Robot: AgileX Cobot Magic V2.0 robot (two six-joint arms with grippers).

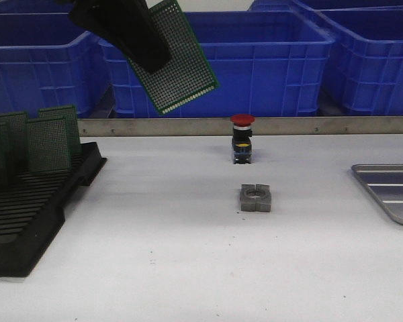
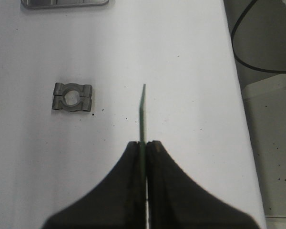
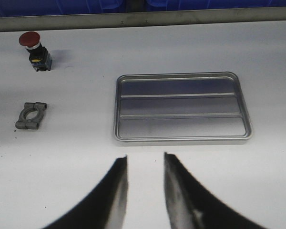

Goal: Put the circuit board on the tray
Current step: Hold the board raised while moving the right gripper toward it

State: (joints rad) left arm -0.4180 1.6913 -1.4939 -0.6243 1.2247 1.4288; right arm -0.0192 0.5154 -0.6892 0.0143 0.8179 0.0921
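**Left gripper clamped on circuit board, held high over table**

Left gripper point(image 1: 140, 41) closed tight on circuit board point(image 1: 178, 64), up in the air at the left rear of the scene, in front of the blue bins point(image 1: 255, 60). Board tilted, green perforated face turned toward the front camera, upper part covered by the black fingers point(image 1: 131, 33). Seen edge-on from the left wrist point(image 2: 143, 117), a thin green line pinched between both pads point(image 2: 133, 157), well above the white table point(image 2: 181, 71).

Right gripper point(image 3: 145, 186) parted, nothing between its fingers, hovering over the table just short of the tray point(image 3: 181, 138). Tray bare, lying flat at the right edge of the table point(image 1: 389, 201), well apart from the held board.

Between them on the table: red-capped push button point(image 1: 242, 139) standing upright, grey metal clamp block point(image 1: 256, 198) lying nearer the front. At far left, black slotted rack point(image 1: 33, 215) with more green boards point(image 1: 50, 144) standing upright in its slots.
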